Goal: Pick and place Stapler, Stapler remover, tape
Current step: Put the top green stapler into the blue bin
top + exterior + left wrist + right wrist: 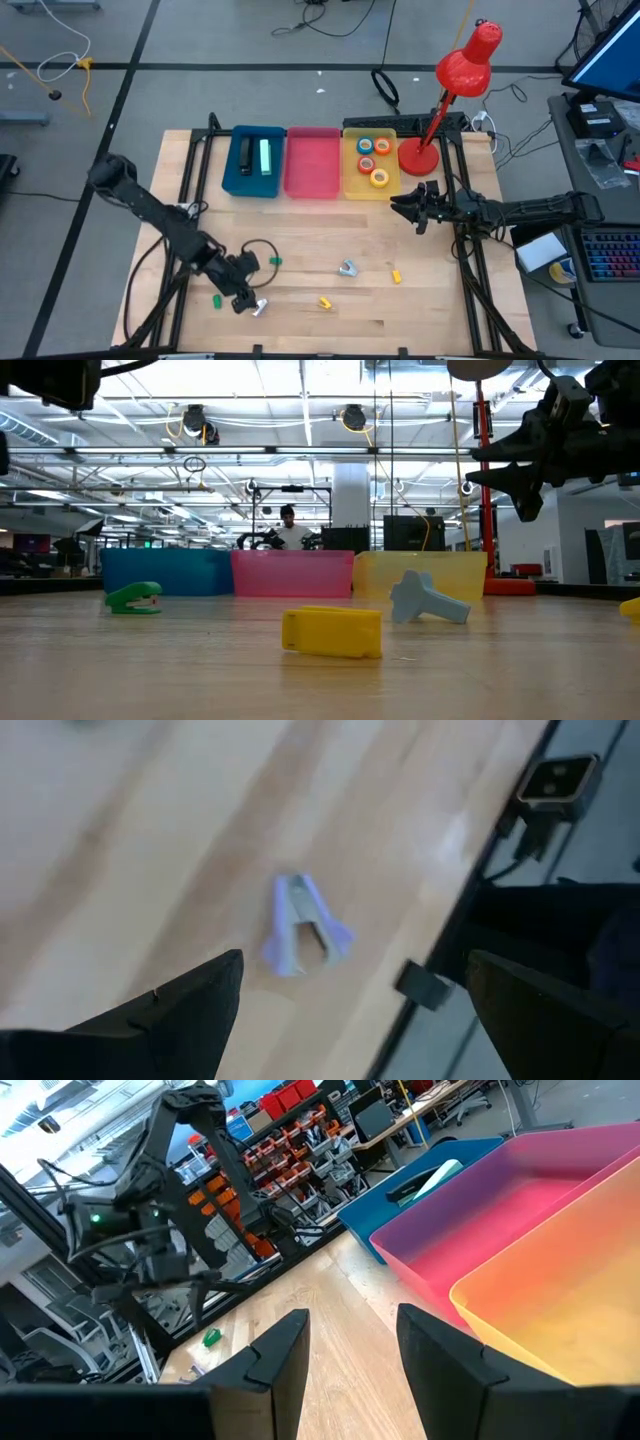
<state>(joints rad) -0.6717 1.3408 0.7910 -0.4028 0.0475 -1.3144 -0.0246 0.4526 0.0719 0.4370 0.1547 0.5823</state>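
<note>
Near the table's front edge, the left gripper [248, 298] hangs with fingers spread wide, holding nothing; a pale blue staple remover [303, 923] lies on the wood between and just ahead of the fingertips [215, 982]. Beside the yellow bin [358, 172], the right gripper [408, 208] hovers part-open, empty.

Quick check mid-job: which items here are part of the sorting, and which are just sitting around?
Job items:
- staple removers
- blue bin with staplers
- pink bin
- yellow bin with tape rolls
- left gripper

Lying about:
- red desk lamp
- keyboard
</note>
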